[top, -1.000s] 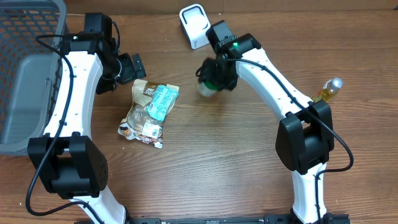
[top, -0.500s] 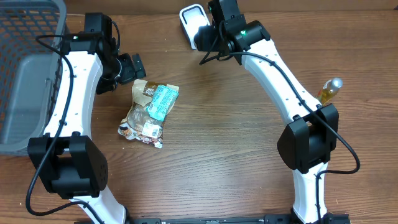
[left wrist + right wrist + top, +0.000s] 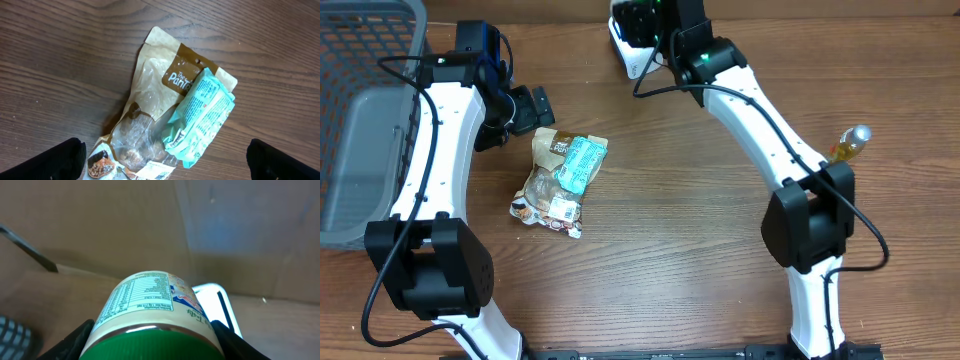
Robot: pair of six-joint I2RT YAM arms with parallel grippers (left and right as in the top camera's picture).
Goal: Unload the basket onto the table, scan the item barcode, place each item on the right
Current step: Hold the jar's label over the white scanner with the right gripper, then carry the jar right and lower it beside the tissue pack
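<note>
Wooden table [image 3: 670, 250]: left claw [image 3: 527, 108] gapes over "Pan" pouch [image 3: 150, 85]; right claw [image 3: 642, 22] grips nutrition-labelled jar [image 3: 150, 300].

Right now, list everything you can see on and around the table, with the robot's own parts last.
jar: one, pale label and green lid, gripped by the right end effector in front of the scanner
scanner: one, white, far edge of the table
snack pouch: one, brown and clear, left of centre
packet: one, teal, lying on the snack pouch
bottle: one, amber with a silver cap, right side
basket: one, grey, far left
table: one, brown wood
left end effector: one, black, open, over the snack pouch
right end effector: one, black, closed on the jar
</note>
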